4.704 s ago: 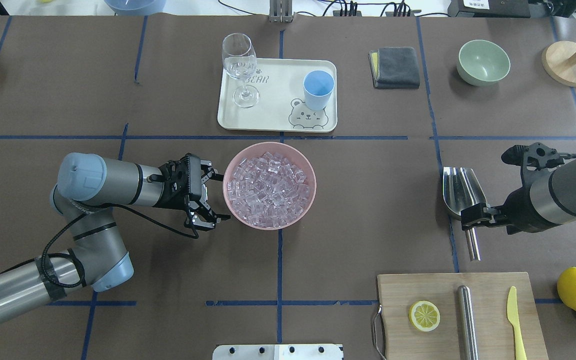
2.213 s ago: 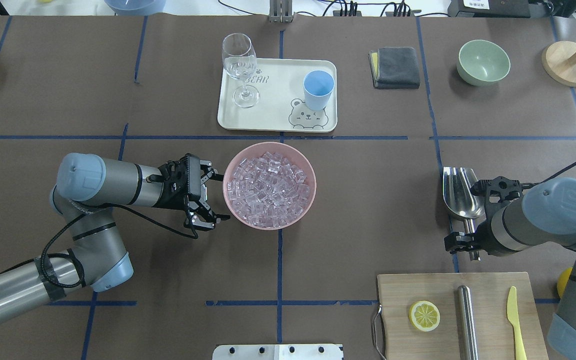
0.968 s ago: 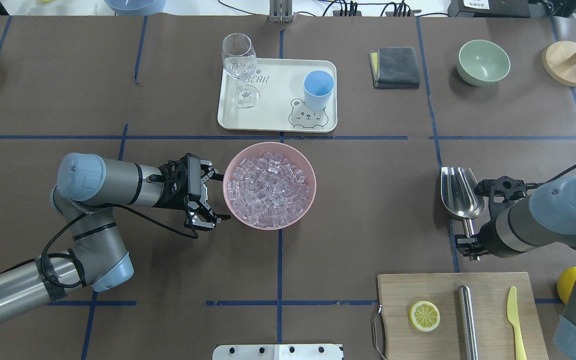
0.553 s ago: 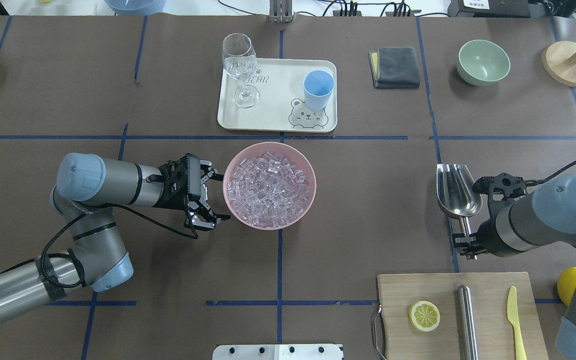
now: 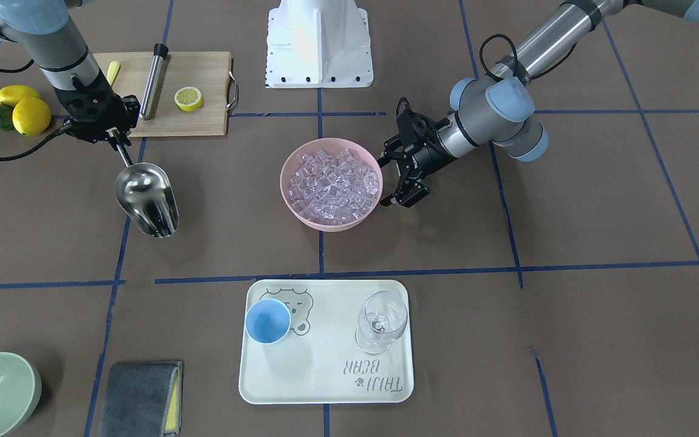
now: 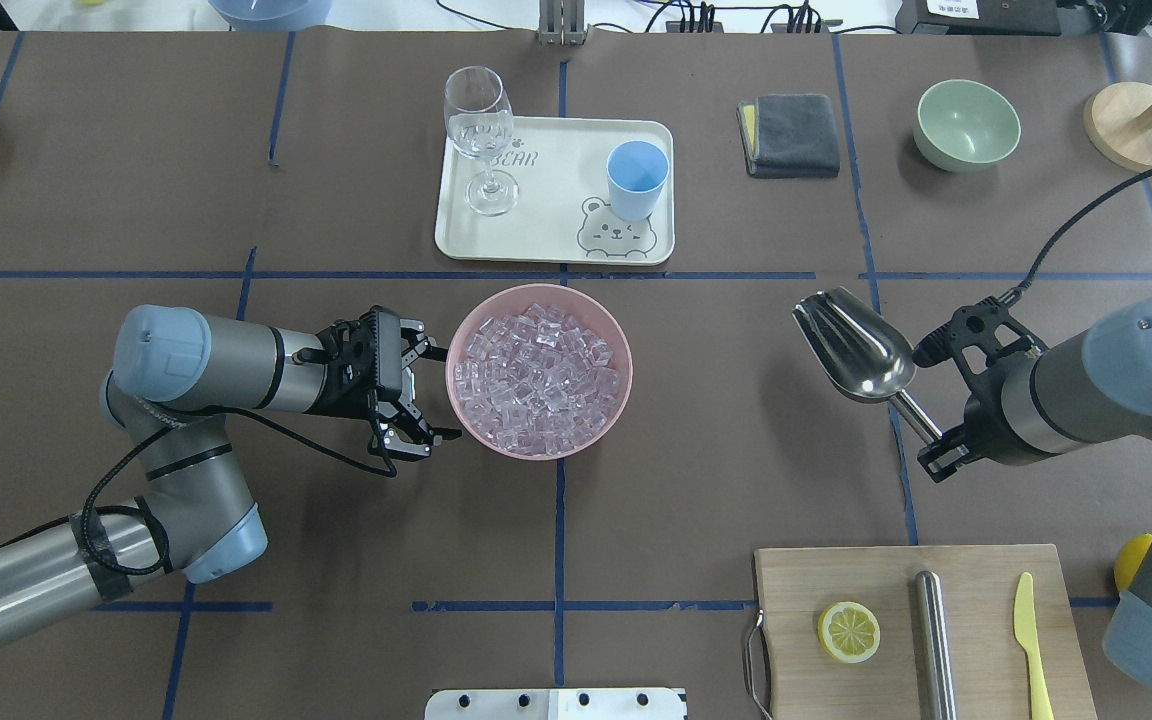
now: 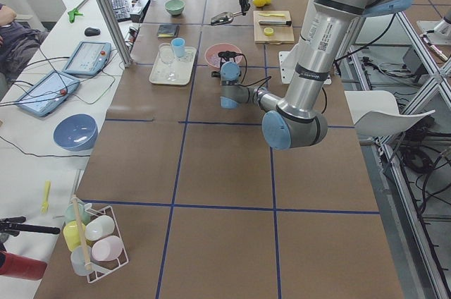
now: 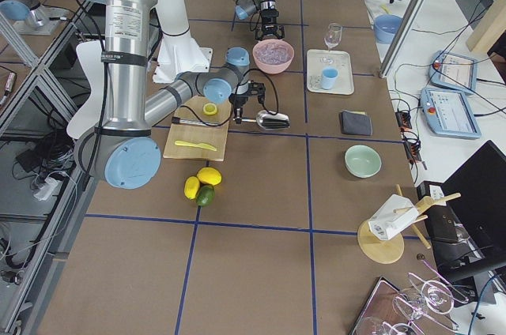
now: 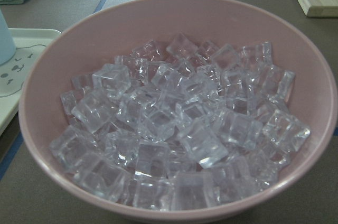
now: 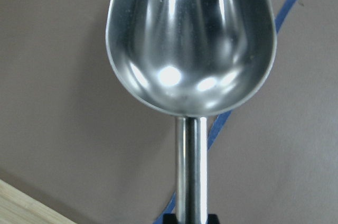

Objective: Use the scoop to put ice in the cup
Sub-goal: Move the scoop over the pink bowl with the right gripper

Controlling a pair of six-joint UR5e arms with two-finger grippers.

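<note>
At left, left gripper [image 6: 439, 392] with jaws spread wide, just beside rim of bowl [image 6: 628, 375] heaped with ice [image 6: 539, 380]. Beyond bowl, cup [image 6: 636, 180] upright and empty on tray [image 6: 546, 230], near its right edge. At right, right gripper [image 6: 939, 452] clamped on handle of scoop [image 6: 854, 345], trough empty, angled toward bowl, well apart from it.

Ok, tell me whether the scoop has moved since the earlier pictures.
Yes. The scoop, in the right gripper, has swung left across the blue tape line, toward the pink bowl.
</note>
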